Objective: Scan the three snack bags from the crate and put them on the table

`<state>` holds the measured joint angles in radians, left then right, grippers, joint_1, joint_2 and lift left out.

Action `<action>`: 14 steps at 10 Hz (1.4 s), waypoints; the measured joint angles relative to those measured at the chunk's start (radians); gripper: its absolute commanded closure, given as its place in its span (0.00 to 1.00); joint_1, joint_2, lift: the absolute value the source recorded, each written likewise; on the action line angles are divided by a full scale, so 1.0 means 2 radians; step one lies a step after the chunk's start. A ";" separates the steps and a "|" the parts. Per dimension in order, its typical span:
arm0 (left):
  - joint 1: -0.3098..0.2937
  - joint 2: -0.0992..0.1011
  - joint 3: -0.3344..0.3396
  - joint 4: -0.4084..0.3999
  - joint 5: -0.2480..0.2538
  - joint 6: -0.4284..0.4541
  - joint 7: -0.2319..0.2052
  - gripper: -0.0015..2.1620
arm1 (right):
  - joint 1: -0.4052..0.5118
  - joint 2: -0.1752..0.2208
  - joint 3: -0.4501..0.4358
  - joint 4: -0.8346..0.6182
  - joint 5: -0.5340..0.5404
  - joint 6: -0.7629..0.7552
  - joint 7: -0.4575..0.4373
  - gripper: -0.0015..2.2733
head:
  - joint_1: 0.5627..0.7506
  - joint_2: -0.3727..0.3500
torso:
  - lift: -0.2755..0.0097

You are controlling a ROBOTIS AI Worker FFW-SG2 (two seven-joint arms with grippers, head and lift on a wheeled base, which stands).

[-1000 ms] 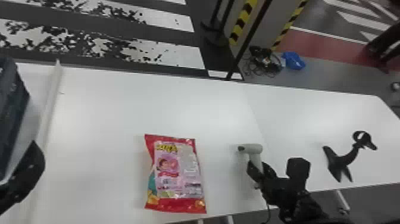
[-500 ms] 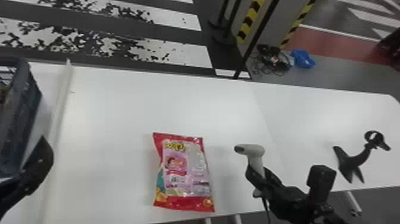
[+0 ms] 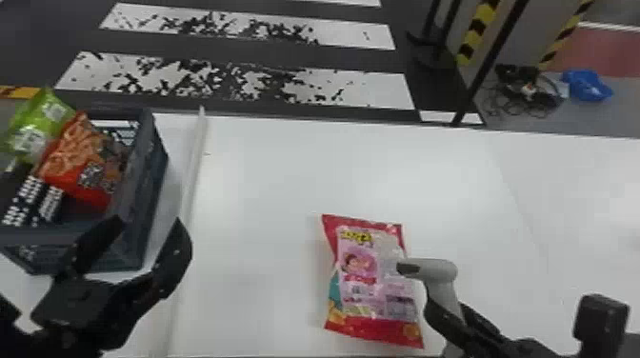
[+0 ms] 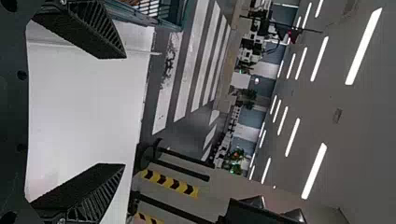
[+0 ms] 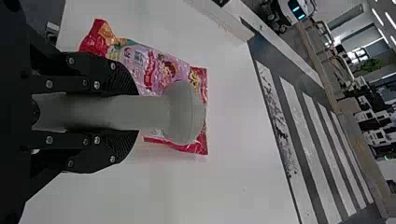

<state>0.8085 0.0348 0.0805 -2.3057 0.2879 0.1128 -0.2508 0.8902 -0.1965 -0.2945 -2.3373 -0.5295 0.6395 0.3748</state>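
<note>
In the head view my left gripper (image 3: 147, 226) stands open and empty at the near right corner of the crate (image 3: 135, 200); in the left wrist view the left gripper (image 4: 123, 112) has its fingers wide apart. An orange snack bag (image 3: 85, 162) and a green snack bag (image 3: 40, 124) lie in the crate. My right gripper (image 3: 450, 314) is shut on the grey scanner (image 3: 435, 271), whose head is at the right edge of the pink-and-red snack bag (image 3: 362, 281) on the table. In the right wrist view, the right gripper (image 5: 133, 113) grips the scanner's handle (image 5: 112, 113).
The white table shows through slots in the crate's near part. A raised white strip (image 3: 193, 166) runs along the white table (image 3: 266, 190) just right of the crate. Posts stand on the floor behind the table.
The head view has swung left, bringing the crate's contents into view. My left gripper is more fully in view, both fingers now showing. The scanner has shifted closer to the pink-and-red bag.
</note>
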 measured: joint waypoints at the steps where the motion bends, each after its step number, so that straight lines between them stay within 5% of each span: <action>1: 0.000 0.000 -0.001 0.000 -0.001 0.000 0.001 0.02 | 0.001 0.000 0.005 -0.002 -0.004 0.005 0.013 0.99 | 0.70 0.45 | 0.64; 5: 0.001 0.000 -0.003 -0.001 -0.001 0.001 0.001 0.02 | 0.001 -0.004 0.046 -0.006 0.013 0.007 0.026 0.99 | 0.70 0.57 | 0.64; 14: 0.010 0.001 0.001 0.001 -0.001 0.002 -0.005 0.02 | -0.026 -0.016 0.116 0.054 0.078 -0.026 -0.001 0.99 | 0.70 0.63 | 0.64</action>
<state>0.8283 0.0372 0.0819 -2.3041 0.2866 0.1159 -0.2608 0.8390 -0.2289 -0.0634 -2.2296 -0.3727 0.5884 0.3727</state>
